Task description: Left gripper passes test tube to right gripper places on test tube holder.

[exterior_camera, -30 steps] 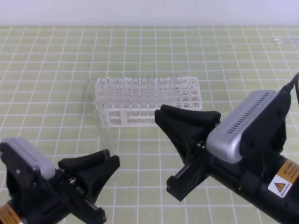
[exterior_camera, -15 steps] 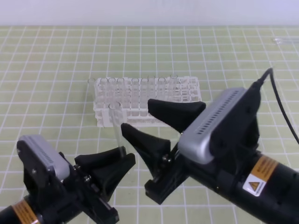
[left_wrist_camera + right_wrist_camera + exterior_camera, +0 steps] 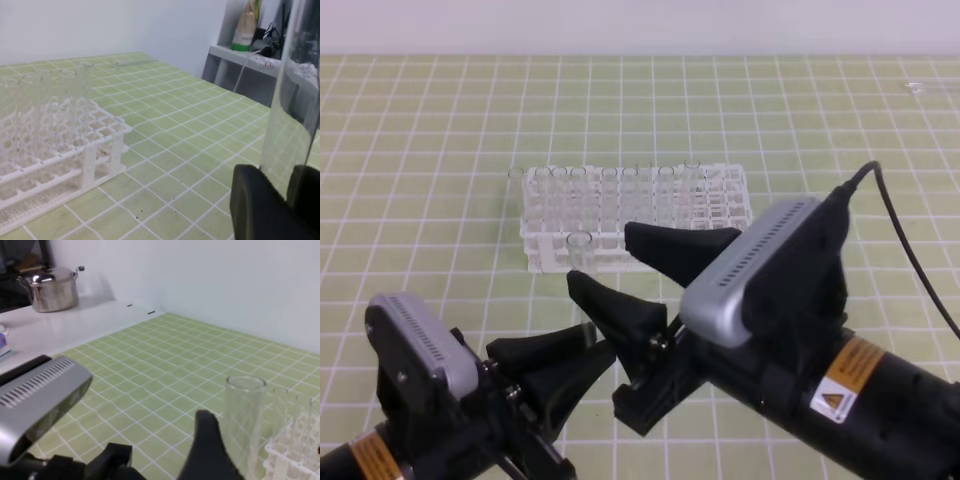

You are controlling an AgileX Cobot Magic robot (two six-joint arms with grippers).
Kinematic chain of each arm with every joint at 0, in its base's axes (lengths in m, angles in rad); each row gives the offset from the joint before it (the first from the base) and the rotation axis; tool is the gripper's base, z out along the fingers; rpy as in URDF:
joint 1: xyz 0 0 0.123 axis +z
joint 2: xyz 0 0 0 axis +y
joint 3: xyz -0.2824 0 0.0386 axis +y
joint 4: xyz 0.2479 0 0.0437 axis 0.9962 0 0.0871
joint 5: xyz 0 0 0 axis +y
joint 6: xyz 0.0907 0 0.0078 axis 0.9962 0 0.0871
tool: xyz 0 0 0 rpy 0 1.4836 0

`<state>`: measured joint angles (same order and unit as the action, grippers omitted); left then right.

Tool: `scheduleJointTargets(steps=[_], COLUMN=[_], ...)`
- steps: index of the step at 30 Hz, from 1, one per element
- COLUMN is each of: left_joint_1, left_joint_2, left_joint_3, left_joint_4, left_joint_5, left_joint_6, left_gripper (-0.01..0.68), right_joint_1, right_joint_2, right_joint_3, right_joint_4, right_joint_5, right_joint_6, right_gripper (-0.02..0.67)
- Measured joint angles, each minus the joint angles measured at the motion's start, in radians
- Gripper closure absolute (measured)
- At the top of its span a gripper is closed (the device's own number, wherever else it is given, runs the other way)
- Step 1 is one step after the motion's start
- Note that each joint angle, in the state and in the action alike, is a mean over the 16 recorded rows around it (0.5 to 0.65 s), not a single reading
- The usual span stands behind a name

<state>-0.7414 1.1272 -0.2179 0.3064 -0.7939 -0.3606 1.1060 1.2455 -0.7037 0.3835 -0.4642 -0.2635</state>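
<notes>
The test tube [image 3: 584, 275] stands upright at the front, its lower end pinched between the black fingers of my left gripper [image 3: 592, 352]. In the left wrist view the test tube [image 3: 292, 105] rises close up from between the fingers [image 3: 255, 207]. My right gripper [image 3: 600, 258] is open wide, one finger on each side of the tube's upper part, and I cannot tell whether either touches it. The right wrist view shows the test tube [image 3: 244, 420] beside one finger [image 3: 210, 450]. The white test tube holder [image 3: 638, 245] lies just behind the tube and also shows as the holder [image 3: 60, 155].
Several clear tubes [image 3: 610, 190] stand in the holder's front row. A glass item [image 3: 918, 88] lies at the far right of the green grid mat. A steel pot [image 3: 52, 287] sits on a white counter off the mat, and a shelf with bottles [image 3: 247, 30] stands beyond it.
My right gripper has opened wide and moved left, bringing its fingers around the tube. My left gripper has moved a little to the right with the tube held upright.
</notes>
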Motion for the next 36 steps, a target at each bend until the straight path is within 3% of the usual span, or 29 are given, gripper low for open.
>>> scheduleJointTargets(steps=[23, 31, 36], left_joint_1=[0.001, 0.001, 0.0], left_joint_2=[-0.001, -0.001, -0.001], left_joint_3=[0.001, 0.001, 0.001], left_joint_4=[0.043, 0.045, 0.046], left_joint_5=[-0.028, -0.034, -0.038], left_joint_6=[0.009, 0.009, 0.009], left_gripper=[0.637, 0.631, 0.637], right_joint_1=[0.0, 0.0, 0.001], right_joint_2=[0.113, 0.114, 0.114], right_joint_3=[-0.043, -0.043, -0.043], right_joint_4=[0.012, 0.023, 0.027], right_joint_5=[-0.072, -0.076, -0.076], right_joint_6=[0.015, 0.015, 0.015], right_gripper=[0.235, 0.292, 0.369])
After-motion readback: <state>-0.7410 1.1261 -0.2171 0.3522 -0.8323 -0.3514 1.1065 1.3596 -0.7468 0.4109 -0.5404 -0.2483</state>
